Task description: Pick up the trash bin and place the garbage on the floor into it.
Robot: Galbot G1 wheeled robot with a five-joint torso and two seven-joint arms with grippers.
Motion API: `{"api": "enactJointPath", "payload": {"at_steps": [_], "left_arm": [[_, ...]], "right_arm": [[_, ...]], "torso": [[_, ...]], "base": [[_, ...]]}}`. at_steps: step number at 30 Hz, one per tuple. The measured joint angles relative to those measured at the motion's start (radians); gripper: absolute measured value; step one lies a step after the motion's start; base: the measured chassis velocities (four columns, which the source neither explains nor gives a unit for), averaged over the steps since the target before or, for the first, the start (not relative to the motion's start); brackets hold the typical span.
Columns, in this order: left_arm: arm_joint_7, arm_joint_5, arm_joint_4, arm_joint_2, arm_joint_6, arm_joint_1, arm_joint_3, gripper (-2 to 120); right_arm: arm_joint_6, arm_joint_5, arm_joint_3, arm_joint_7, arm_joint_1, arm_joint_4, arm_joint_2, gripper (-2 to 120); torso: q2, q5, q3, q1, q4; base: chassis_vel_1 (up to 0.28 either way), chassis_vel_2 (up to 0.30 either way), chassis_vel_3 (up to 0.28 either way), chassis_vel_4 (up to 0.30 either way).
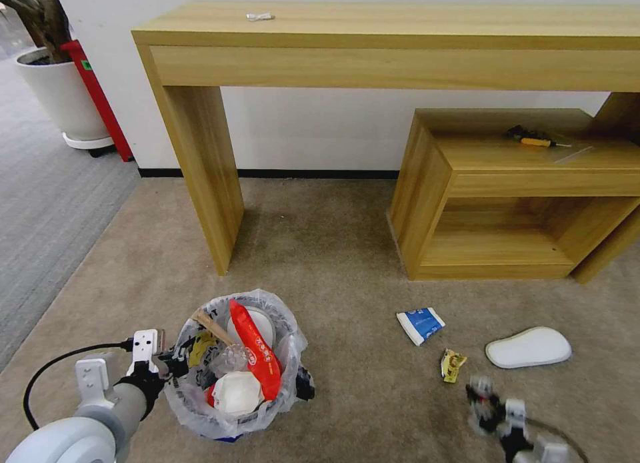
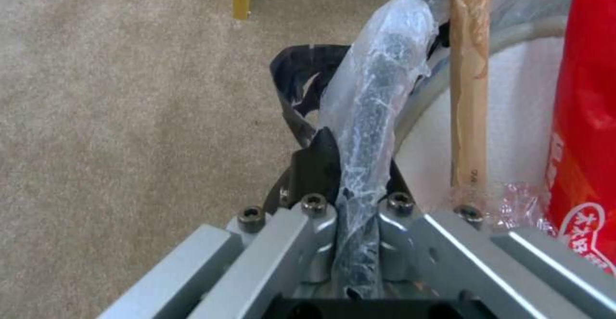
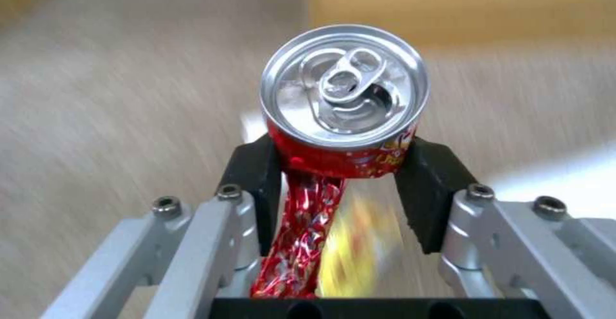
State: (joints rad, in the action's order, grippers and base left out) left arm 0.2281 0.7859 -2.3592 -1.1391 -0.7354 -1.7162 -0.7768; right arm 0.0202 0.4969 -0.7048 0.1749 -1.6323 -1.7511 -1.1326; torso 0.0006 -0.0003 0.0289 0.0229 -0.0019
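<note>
The trash bin point(image 1: 283, 316), lined with a crinkled clear bag, hangs just above the beige floor point(image 1: 333, 250) at lower left. My left gripper point(image 1: 175, 360) is shut on its rim point(image 2: 372, 107), fingers point(image 2: 317, 160) pinching bag and rim together. Inside lie a red wrapper point(image 1: 257, 350), a wooden stick point(image 1: 212, 326) and white litter. My right gripper point(image 1: 483, 400), low at the right, is shut on a crushed red can point(image 3: 343, 97). On the carpet lie a blue-white packet point(image 1: 420, 325), a yellow wrapper point(image 1: 453, 365) and a white insole point(image 1: 529, 348).
A tall wooden desk point(image 1: 400, 43) stands against the wall, its leg point(image 1: 207, 183) just beyond the bin. A low wooden shelf unit point(image 1: 520, 196) sits at the right. A white plant pot point(image 1: 63, 96) stands on grey striped carpet point(image 1: 47, 203) at far left.
</note>
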Motion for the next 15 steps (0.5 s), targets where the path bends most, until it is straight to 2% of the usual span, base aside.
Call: {"api": "enactJointPath", "payload": {"at_steps": [1, 3, 4, 5, 7, 8, 9, 10, 11, 12, 13, 15], "left_arm": [[0.000, 0.000, 0.000, 0.000, 0.000, 0.000, 0.000, 1], [0.005, 0.001, 0.002, 0.002, 0.000, 0.004, 0.007, 1], [0.011, 0.001, 0.005, 0.004, 0.000, 0.010, 0.018, 1], [0.011, 0.001, 0.005, 0.004, 0.000, 0.010, 0.018, 1], [0.016, 0.000, 0.005, 0.004, 0.000, 0.013, 0.026, 1], [0.020, -0.002, 0.006, 0.004, 0.000, 0.013, 0.034, 1], [0.020, -0.002, 0.006, 0.004, 0.000, 0.013, 0.034, 1], [0.024, -0.003, 0.006, 0.004, 0.000, 0.013, 0.040, 1], [0.024, -0.003, 0.006, 0.004, 0.000, 0.013, 0.040, 1], [0.027, -0.003, 0.006, 0.005, 0.000, 0.013, 0.045, 1], [0.027, -0.003, 0.006, 0.005, 0.000, 0.013, 0.045, 1], [0.030, -0.002, 0.006, 0.008, 0.000, 0.015, 0.049, 1]], "right_arm": [[0.000, 0.000, 0.000, 0.000, 0.000, 0.000, 0.000, 37], [0.040, 0.013, 0.009, 0.011, 0.031, -0.077, 0.038, 37], [0.102, 0.033, 0.047, 0.014, 0.093, -0.161, 0.088, 37], [0.102, 0.033, 0.047, 0.014, 0.093, -0.161, 0.088, 37], [0.161, 0.058, 0.115, 0.012, 0.178, -0.232, 0.131, 37], [0.200, 0.081, 0.184, 0.006, 0.243, -0.276, 0.160, 37], [0.200, 0.081, 0.184, 0.006, 0.243, -0.276, 0.160, 37], [0.229, 0.110, 0.254, -0.002, 0.304, -0.304, 0.183, 37], [0.229, 0.110, 0.254, -0.002, 0.304, -0.304, 0.183, 37], [0.266, 0.155, 0.342, -0.007, 0.383, -0.336, 0.206, 37], [0.266, 0.155, 0.342, -0.007, 0.383, -0.336, 0.206, 37], [0.310, 0.207, 0.444, -0.005, 0.475, -0.365, 0.224, 37]], "torso": [[0.000, 0.0000, 0.000, 0.000, 0.0000], [0.000, 0.0006, 0.000, 0.000, -0.0001], [0.000, 0.0001, 0.000, 0.000, -0.0002], [0.000, 0.0001, 0.000, 0.000, -0.0002], [0.000, 0.0008, 0.000, 0.000, 0.0002], [0.000, 0.0003, 0.000, 0.000, 0.0002], [0.000, 0.0003, 0.000, 0.000, 0.0002], [0.000, 0.0004, 0.000, 0.000, 0.0001], [0.000, 0.0004, 0.000, 0.000, 0.0001], [0.000, 0.0007, 0.000, 0.000, 0.0003], [0.000, 0.0007, 0.000, 0.000, 0.0003], [0.000, 0.0002, 0.000, 0.000, 0.0003]], "base": [[0.000, 0.000, 0.000, 0.000], [0.000, 0.000, 0.000, 0.000], [0.000, 0.000, 0.000, 0.000], [0.000, 0.000, 0.000, 0.000], [0.000, 0.000, 0.000, 0.000], [0.000, 0.000, 0.000, 0.000], [0.000, 0.000, 0.000, 0.000], [0.000, 0.000, 0.000, 0.000], [0.000, 0.000, 0.000, 0.000], [0.000, 0.000, 0.000, 0.000], [0.000, 0.000, 0.000, 0.000], [0.000, 0.000, 0.000, 0.000]]}}
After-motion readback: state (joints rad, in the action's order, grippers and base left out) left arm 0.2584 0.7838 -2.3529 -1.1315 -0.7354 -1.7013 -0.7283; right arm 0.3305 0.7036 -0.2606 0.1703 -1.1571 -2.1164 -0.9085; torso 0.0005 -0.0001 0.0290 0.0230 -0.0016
